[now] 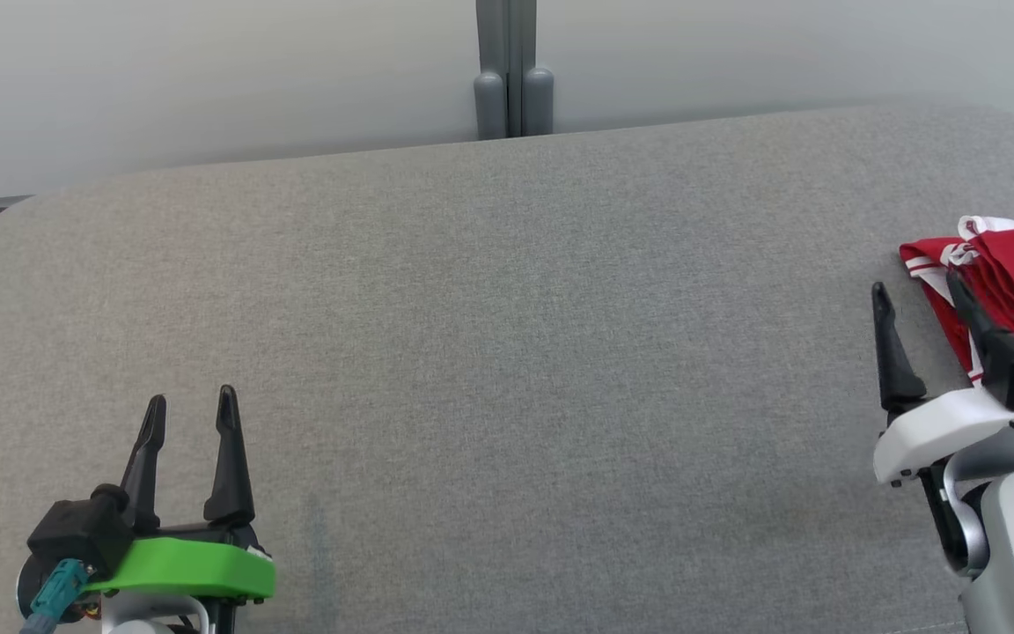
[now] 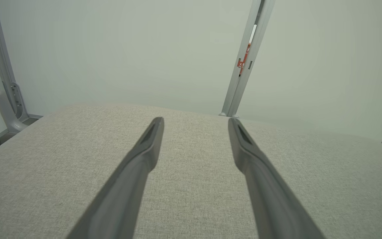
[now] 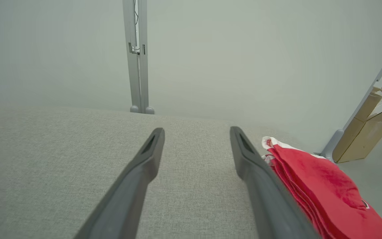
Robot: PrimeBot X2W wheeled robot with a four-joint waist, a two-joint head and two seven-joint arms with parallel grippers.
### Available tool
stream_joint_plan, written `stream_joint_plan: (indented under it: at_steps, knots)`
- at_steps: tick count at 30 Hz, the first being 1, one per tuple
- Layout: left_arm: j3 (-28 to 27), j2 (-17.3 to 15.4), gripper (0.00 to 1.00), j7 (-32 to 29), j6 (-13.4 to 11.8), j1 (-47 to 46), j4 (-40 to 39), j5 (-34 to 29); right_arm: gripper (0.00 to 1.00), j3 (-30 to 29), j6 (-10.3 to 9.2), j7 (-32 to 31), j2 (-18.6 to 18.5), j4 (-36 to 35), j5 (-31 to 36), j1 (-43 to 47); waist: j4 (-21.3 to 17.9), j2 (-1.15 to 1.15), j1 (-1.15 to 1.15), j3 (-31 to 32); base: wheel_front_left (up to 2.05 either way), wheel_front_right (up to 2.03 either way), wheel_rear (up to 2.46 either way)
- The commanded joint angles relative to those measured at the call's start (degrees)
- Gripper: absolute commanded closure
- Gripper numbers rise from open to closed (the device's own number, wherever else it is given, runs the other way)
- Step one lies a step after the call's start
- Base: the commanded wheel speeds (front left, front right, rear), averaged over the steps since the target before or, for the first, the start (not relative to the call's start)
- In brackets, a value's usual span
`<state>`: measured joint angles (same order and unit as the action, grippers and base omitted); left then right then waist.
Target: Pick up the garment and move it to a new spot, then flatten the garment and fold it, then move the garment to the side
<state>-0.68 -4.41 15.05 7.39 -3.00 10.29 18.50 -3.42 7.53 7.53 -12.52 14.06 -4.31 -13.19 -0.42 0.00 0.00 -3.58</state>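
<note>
A red garment (image 1: 1013,264) with white trim lies folded at the right edge of the grey fabric table (image 1: 489,335). In the right wrist view the garment (image 3: 320,179) sits just right of the right finger. My right gripper (image 1: 916,283) hovers at the garment's near-left side, open, with nothing between its fingers (image 3: 151,146); the right finger overlaps the cloth's edge in the head view. Far from the garment, at the lower left, my left gripper (image 1: 191,401) stands open and empty over bare table (image 2: 194,159).
A grey post (image 1: 511,79) rises behind the table's far edge against a pale wall. A cardboard box (image 3: 370,129) stands on the floor past the table's right side. The table's far corners are rounded.
</note>
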Motion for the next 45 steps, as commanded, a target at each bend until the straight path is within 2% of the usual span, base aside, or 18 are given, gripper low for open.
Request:
stream_joint_plan:
  at_steps: [1, 15, 45]
  knots:
    - [-0.3, 0.1, 0.00, 0.1, 0.1, 0.6, 0.4, 0.5, 0.00, 0.2, -0.10, 0.3, 0.4, -0.2, 0.1, 1.3, 0.8, 0.00, 0.00, 1.0, 0.00, 0.00, 0.00]
    - [-1.0, 0.5, 0.00, 0.1, 0.1, 2.9, 4.3, 1.1, 0.00, 0.5, -0.10, 1.6, 5.4, 1.1, 0.4, 6.2, 1.4, 0.00, 0.00, 5.0, 0.00, 0.00, 0.00]
    - [-1.7, 0.6, 0.00, 0.1, 0.1, 2.7, 5.2, 0.1, 0.00, 2.2, -0.10, 0.8, 6.1, 0.2, -0.4, 6.8, 1.2, 0.00, 0.00, 4.6, 0.00, 0.00, 0.00]
